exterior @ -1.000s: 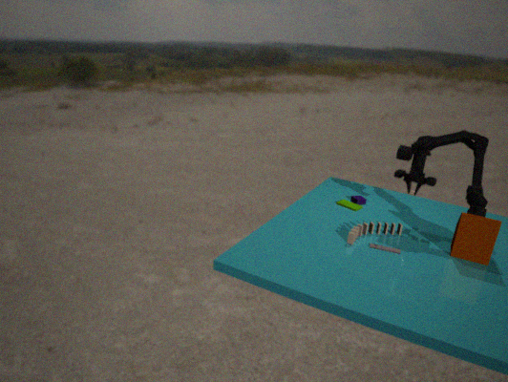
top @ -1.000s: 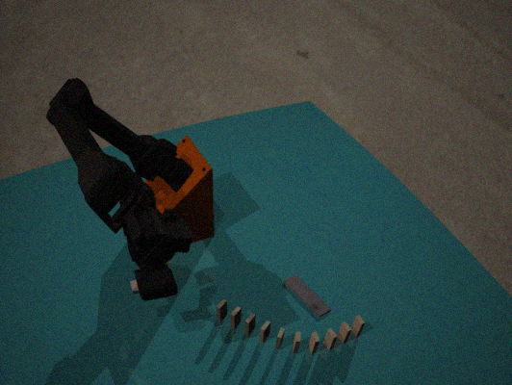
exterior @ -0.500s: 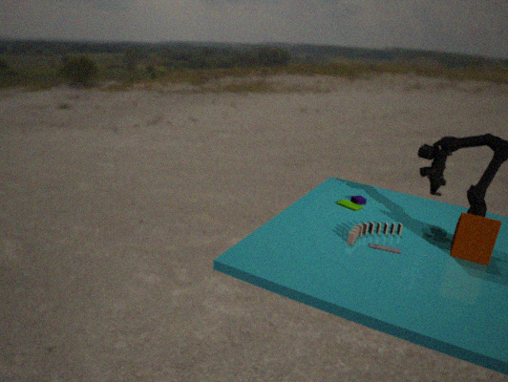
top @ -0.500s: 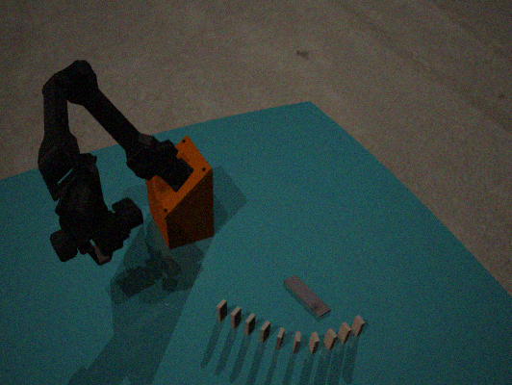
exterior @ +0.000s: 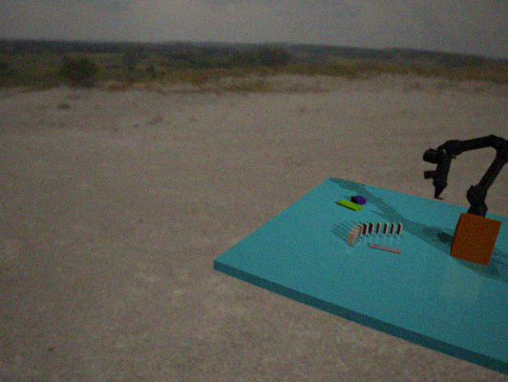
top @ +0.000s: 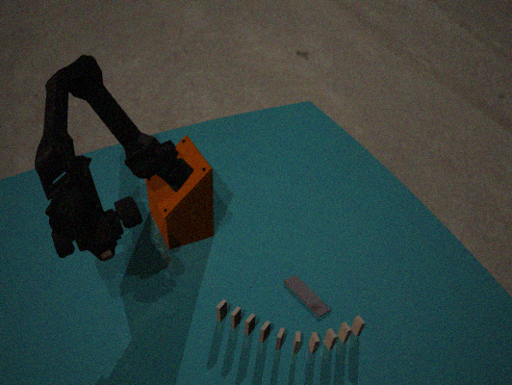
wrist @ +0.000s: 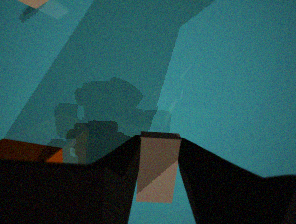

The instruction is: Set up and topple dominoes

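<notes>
Gripper (top: 107,253), left of frame: fingers clenched on one domino (wrist: 156,167), held high above the surface (top: 298,202) | Lower centre: standing row (top: 289,329), undisturbed | Step: carrying a missing piece | Next: lower it upright beside an end domino, matching spacing.

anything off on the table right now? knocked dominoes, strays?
Nothing knocked: all ten dominoes in the row stand, curving at the right end. One long grey strip lies flat behind the row. The tool holds another domino aloft, well away from the row.
</notes>
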Action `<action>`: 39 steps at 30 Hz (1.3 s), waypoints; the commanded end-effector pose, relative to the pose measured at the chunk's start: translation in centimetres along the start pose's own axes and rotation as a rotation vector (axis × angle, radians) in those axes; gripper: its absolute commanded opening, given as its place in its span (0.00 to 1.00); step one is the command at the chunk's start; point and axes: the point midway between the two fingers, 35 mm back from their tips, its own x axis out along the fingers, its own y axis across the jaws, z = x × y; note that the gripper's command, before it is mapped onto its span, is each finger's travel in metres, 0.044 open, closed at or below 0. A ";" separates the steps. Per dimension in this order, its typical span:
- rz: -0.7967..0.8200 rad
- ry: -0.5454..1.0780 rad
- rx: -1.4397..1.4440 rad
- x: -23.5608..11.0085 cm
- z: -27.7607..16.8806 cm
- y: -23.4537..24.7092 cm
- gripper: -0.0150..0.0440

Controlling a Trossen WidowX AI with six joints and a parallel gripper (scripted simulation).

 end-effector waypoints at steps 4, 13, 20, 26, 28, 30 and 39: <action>0.139 -0.034 -0.045 1.7 -0.3 1.4 0.44; 0.304 -0.133 -0.086 3.4 -0.4 2.9 0.44; 0.408 -0.243 -0.110 4.3 -0.4 3.9 0.44; 0.474 -0.357 -0.124 4.8 -0.2 4.4 0.44; 0.490 -0.398 -0.127 4.9 -0.2 4.5 0.44; 0.504 -0.440 -0.129 5.0 -0.1 4.6 0.44; 0.525 -0.645 -0.133 5.1 0.1 4.5 0.44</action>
